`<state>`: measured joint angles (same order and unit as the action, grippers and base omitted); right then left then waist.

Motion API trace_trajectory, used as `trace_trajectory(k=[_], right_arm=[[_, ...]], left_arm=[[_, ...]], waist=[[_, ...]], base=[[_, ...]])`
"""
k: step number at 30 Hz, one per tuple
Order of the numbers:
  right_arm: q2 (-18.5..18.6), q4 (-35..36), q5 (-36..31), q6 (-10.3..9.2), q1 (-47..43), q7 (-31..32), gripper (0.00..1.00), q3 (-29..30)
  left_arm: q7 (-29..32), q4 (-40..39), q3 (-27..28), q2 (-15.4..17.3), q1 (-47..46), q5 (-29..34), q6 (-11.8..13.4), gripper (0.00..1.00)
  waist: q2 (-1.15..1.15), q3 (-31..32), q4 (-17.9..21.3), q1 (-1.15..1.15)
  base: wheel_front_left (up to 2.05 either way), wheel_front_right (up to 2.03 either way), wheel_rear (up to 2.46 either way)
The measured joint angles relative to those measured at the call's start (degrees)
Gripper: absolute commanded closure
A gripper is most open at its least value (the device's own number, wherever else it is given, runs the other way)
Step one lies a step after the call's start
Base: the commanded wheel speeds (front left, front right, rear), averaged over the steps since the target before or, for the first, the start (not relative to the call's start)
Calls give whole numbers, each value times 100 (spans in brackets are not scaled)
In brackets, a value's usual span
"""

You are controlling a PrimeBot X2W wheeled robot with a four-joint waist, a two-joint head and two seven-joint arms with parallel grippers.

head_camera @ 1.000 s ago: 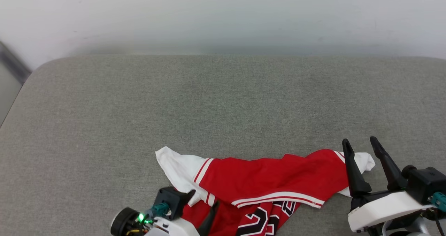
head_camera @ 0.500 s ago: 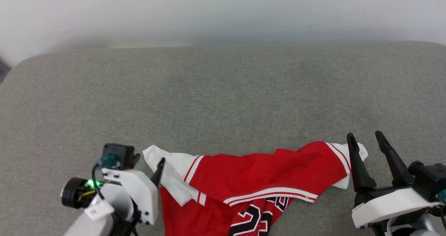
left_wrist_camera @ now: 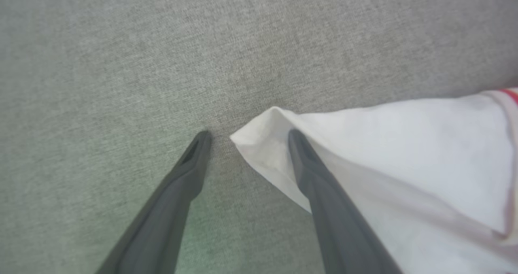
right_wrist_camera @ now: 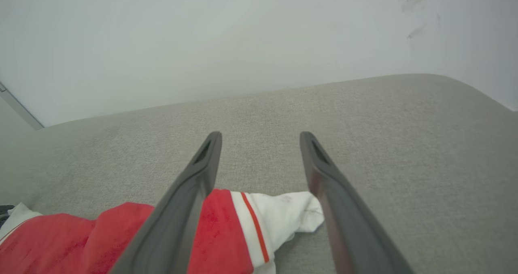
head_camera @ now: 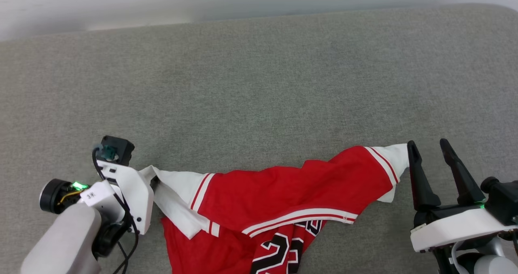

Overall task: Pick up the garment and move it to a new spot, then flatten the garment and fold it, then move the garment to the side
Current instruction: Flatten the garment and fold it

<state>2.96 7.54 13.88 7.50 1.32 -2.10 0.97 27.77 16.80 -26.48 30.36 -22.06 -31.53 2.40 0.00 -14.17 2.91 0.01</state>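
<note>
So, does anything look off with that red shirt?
Yes: the garment lies crumpled on the grey surface, a striped edge folded over its black numbers, one white sleeve at each end. Nothing looks torn.

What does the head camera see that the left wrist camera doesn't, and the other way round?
Head view: the red shirt with black numbers, and the open right gripper beside the other sleeve. Left wrist view: a close look at the open left gripper, with the corner of the white sleeve between its fingers. Both: that white sleeve and the grey cushion.
</note>
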Motion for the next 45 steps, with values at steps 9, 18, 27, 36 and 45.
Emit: trace_trajectory(k=[9,18,27,36,45], right_arm=[[-1,-165,27,0,19,-96,0,303],[53,-608,194,0,7,464,0,1007],[840,-1228,635,-1,233,1879,0,1122],[1697,-1512,1217,0,1122,3281,0,-127],[2253,-1978,1650,-2,1899,3852,0,-1294]], left_arm=[[673,123,-257,133,-260,-111,-345,100],[-478,-119,53,-143,210,-145,101,100],[-1039,-867,425,-48,506,-131,533,100],[-1090,-1533,465,-32,522,-16,762,100],[-1140,-1742,475,-49,401,19,831,100]], waist=[[0,-139,178,0],[0,93,112,0],[0,142,-78,0],[0,-173,-207,0],[0,-591,-317,0]], base=[[0,0,0],[0,0,0],[0,0,0],[0,0,0],[0,0,0]])
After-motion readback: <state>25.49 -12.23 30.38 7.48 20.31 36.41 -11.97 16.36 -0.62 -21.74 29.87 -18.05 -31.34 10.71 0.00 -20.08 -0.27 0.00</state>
